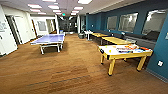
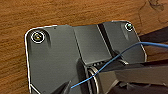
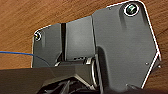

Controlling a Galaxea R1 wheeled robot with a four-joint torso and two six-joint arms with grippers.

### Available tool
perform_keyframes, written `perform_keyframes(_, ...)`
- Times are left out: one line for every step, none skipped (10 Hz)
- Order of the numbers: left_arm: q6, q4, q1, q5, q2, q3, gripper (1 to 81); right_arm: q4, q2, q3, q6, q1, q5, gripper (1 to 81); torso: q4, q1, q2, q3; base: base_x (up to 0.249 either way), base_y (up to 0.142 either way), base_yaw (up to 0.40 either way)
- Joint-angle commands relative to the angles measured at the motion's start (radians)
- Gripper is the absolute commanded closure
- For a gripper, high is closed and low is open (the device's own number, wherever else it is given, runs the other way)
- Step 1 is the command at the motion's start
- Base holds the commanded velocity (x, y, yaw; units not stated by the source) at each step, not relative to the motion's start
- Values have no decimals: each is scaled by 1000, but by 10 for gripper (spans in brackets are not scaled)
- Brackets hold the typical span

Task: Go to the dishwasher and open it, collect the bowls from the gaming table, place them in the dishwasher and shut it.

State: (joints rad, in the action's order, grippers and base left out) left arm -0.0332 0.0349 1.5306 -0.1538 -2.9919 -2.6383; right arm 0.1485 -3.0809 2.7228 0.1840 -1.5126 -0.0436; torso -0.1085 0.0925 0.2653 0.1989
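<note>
- The gaming table, a long rectangular table with a white top, yellow edges and yellow splayed legs, stands at the right of the head view, near the teal-blue wall.
- Its long axis runs roughly across the view, from a near left end with a dark patch on its side to a far right end beside the wall, rising slightly towards the right.
- A colourful board game lies on the right half of its top; small orange and blue shapes sit there, too blurred to tell as bowls.
- Behind it, two yellow-topped tables stand in a row along the same wall, leading away into the room.
- A blue table-tennis table on white legs stands at the left middle, well apart from the gaming table, its long axis pointing away down the room.
- Brown wood-patterned flooring covers the ground between them.
- In the left wrist view, a thin blue cable crosses the robot's dark plate above the same brown floor; whether that pincer is released or clenched, I cannot tell.
- The right wrist view likewise looks onto the brown floor, and there too the pincer's state cannot be told.
</note>
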Motion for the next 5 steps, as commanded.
perform_keyframes(-8, 0, -46, 46, -1, 4, 10, 5, -6, -8, -1, 50, 47, 10, 0, 0, 0, 0, 208, 0, 0)
perform_keyframes(-8, 0, -46, 46, -1, 4, 10, 6, -6, -8, -1, 50, 47, 10, 0, 0, 0, 0, 208, 0, 0)
perform_keyframes(-8, 0, -46, 46, -1, 4, 10, 5, -6, -8, -1, 50, 47, 10, 0, 0, 0, 0, 211, 0, 0)
perform_keyframes(-8, -1, -46, 46, -1, 4, 10, 5, -6, -8, -1, 50, 47, 10, 0, 0, 0, 0, 214, 0, 0)
perform_keyframes(-8, -1, -46, 46, -1, 4, 10, 5, -6, -8, -1, 50, 47, 10, 0, 0, 0, 0, 214, 0, 0)
